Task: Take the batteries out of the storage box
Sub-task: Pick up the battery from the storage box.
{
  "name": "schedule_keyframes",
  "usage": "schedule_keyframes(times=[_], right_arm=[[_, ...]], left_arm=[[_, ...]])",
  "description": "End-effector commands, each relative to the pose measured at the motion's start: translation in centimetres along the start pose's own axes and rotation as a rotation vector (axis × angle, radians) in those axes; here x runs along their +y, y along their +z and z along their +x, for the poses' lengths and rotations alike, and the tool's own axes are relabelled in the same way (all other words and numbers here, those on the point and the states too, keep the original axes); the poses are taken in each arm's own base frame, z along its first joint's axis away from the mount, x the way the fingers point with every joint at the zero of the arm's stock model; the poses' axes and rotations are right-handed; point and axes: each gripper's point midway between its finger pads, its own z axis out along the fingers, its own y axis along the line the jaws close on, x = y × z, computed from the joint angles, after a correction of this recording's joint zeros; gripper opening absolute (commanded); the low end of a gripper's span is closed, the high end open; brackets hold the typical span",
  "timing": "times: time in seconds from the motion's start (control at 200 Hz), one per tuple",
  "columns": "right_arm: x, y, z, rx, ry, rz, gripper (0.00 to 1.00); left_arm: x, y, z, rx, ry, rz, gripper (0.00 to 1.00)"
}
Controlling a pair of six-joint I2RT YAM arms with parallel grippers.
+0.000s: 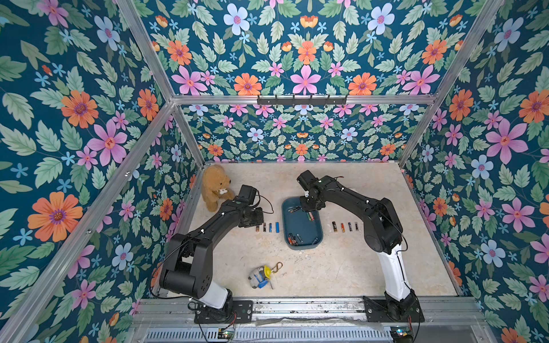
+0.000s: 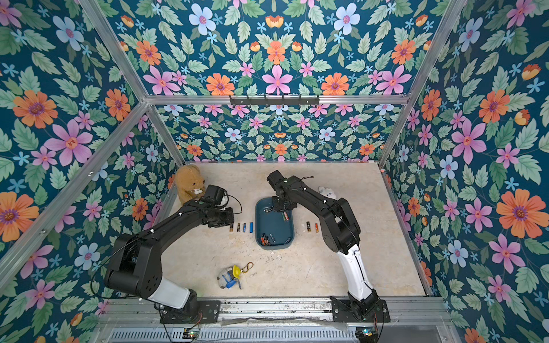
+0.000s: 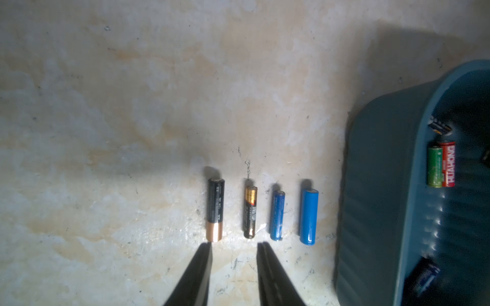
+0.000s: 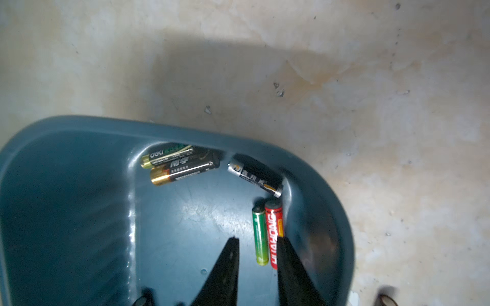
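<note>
Beige, stained tabletop lies inside a cell papered with floral wallpaper. Over it the left gripper hangs with its jaws a modest gap apart and nothing between them. One fingertip is just beside the copper end of a black-and-copper battery. That battery begins a row of four lying parallel and apart, followed by a black-and-gold battery, a slim blue battery and a thicker blue battery, the last nearest the storage box. In both top views this row sits at nine o'clock from the box. The right gripper is low inside the box's twelve o'clock end, its jaws likewise a little apart and gripping nothing. A green battery lies on the box floor in line with the gap. A red battery lies against it, partly under one finger. Farther out, a black-and-silver battery lies at the curved wall, and two dark gold-capped batteries lie side by side. More batteries cluster at the box's six o'clock end. A second row of four lies on the table at three o'clock from the box. A teddy bear sits at ten o'clock, a keychain toy lies at seven o'clock, and a white plush shows at two o'clock behind the right arm.
</note>
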Motion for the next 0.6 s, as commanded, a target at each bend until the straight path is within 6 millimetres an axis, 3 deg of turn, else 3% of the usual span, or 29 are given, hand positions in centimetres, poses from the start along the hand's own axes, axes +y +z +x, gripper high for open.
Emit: schedule_keyframes(times=[0.0, 0.595], right_arm=[[0.2, 0.3, 0.5, 0.018, -0.007, 0.010, 0.30], [0.2, 2.8, 2.8, 0.088, -0.008, 0.059, 0.31]], left_arm=[[-0.3, 0.0, -0.1, -0.012, -0.010, 0.020, 0.35], [0.0, 0.2, 1.0, 0.000, -0.012, 0.026, 0.35]])
